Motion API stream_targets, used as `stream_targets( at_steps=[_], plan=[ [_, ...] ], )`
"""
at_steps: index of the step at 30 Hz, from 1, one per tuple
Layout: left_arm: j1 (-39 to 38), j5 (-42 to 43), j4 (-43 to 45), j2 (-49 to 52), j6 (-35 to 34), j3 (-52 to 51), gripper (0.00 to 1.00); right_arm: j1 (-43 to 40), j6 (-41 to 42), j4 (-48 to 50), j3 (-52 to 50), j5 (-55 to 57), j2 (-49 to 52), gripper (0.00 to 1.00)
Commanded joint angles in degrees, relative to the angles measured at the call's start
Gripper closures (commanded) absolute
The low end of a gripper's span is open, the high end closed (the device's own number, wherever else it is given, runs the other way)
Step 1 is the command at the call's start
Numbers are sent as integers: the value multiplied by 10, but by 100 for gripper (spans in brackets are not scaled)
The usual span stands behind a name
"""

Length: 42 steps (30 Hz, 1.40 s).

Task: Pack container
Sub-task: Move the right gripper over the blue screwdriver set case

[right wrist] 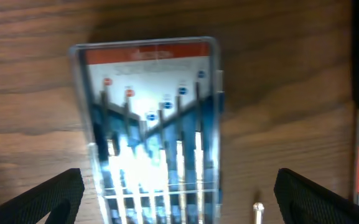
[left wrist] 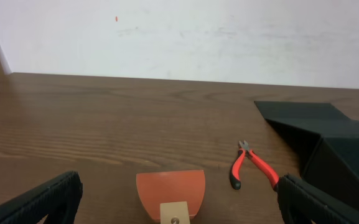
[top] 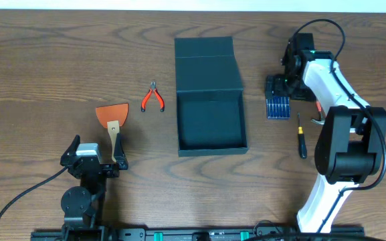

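1. Container point(top: 211, 152): centre of table point(top: 45, 67), lid open.
2. Right gripper point(right wrist: 179, 194): jaws spread wide above the set point(right wrist: 151, 124); centre, descend square, pinch the long sides.
3. Left gripper point(left wrist: 179, 202): jaws released, idle near scraper point(left wrist: 170, 190).
4. Set: flat, likely slick case; grip mid-length.

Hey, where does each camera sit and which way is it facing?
Overhead: above the table, looking straight down on the container; left arm and right arm in view.
Left wrist: low, facing across the table to the wall, past scraper and pliers; own jaws at bottom corners.
Right wrist: pointing down at the screwdriver set; own jaws at bottom corners.
Shared: overhead and left wrist both show scraper, pliers, container.
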Motion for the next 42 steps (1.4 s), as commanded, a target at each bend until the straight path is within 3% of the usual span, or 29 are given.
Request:
stream_targets(
  at_steps=[1, 42],
  plan=[
    [2, -3, -21, 0, 8, -10, 1, 17, 21, 6, 10, 20, 1, 1],
    [2, -3, -21, 0, 8, -10, 1, 23, 61, 34, 10, 32, 86, 1]
  ],
)
